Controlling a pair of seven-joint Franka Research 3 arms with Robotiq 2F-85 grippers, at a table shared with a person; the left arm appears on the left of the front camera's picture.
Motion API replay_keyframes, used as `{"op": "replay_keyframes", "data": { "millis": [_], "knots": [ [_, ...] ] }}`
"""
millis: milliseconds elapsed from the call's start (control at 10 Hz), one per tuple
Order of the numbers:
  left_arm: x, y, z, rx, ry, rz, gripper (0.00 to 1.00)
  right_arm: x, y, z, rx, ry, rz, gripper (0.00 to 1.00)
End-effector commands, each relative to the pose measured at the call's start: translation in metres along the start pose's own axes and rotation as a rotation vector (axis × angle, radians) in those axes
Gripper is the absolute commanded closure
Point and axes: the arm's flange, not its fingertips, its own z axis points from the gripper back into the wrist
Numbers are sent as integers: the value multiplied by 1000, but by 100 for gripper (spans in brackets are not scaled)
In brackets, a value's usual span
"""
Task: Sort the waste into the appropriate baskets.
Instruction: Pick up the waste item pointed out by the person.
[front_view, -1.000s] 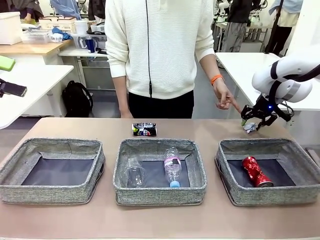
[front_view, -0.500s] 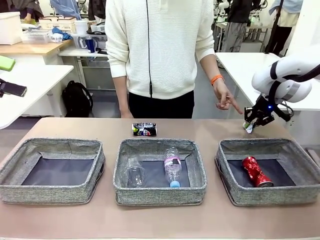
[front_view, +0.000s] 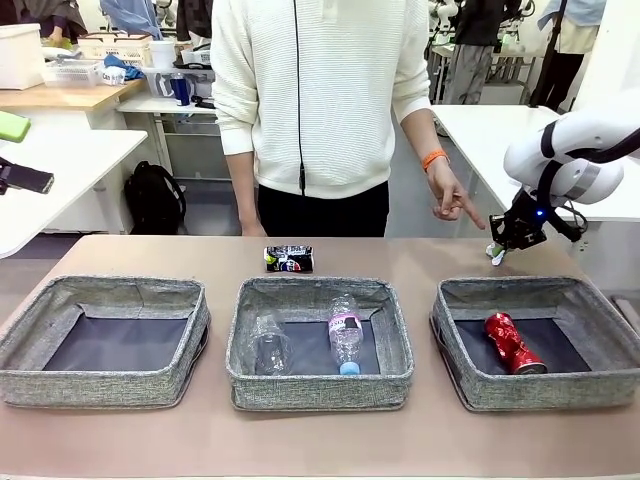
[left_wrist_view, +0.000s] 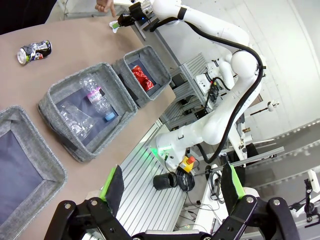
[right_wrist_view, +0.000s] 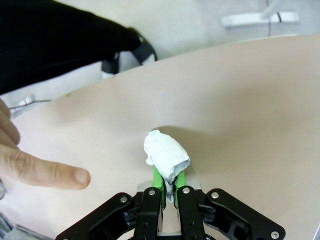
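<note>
My right gripper (front_view: 498, 248) is shut on the crumpled white paper ball (front_view: 495, 252), just over the table behind the right basket (front_view: 535, 289). In the right wrist view the paper ball (right_wrist_view: 166, 154) sticks out beyond the closed green pads (right_wrist_view: 158, 179). A crushed red can (front_view: 513, 343) lies in the right basket. The middle basket (front_view: 320, 288) holds a clear bottle (front_view: 345, 335) and a clear cup (front_view: 268, 345). The left basket (front_view: 105, 290) holds nothing. A dark multicoloured can (front_view: 288, 259) lies on the table behind the middle basket. My left gripper (left_wrist_view: 172, 185) hangs open, high above the table's side.
A person in a white sweater stands at the far side, and their hand (front_view: 455, 205) points a finger down toward the paper ball. That finger (right_wrist_view: 45, 172) is close to the left of the ball in the right wrist view.
My right gripper has closed on the paper ball. The person's pointing hand has stayed put.
</note>
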Motion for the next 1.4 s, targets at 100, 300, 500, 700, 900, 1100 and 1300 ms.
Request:
{"op": "replay_keyframes", "data": {
  "millis": [100, 300, 500, 700, 900, 1100, 1300],
  "knots": [
    [0, -1, -3, -15, -6, -23, 0, -22, -11, 28, 76, 23, -140, 100],
    [0, -1, -3, -15, -6, -23, 0, -70, -21, 96, 56, -27, -288, 100],
    [0, -1, -3, -15, -6, -23, 0, -132, -2, 183, 150, -81, -476, 100],
    [0, -1, -3, -15, -6, -23, 0, -204, 43, 250, 245, -122, -443, 100],
    [0, -1, -3, -15, -6, -23, 0, -255, 89, 269, 240, -168, -229, 100],
    [0, -1, -3, -15, -6, -23, 0, -239, 72, 280, 238, -140, -312, 100],
    [0, -1, -3, -15, -6, -23, 0, -239, 72, 280, 238, -140, -312, 100]
  ]
}}
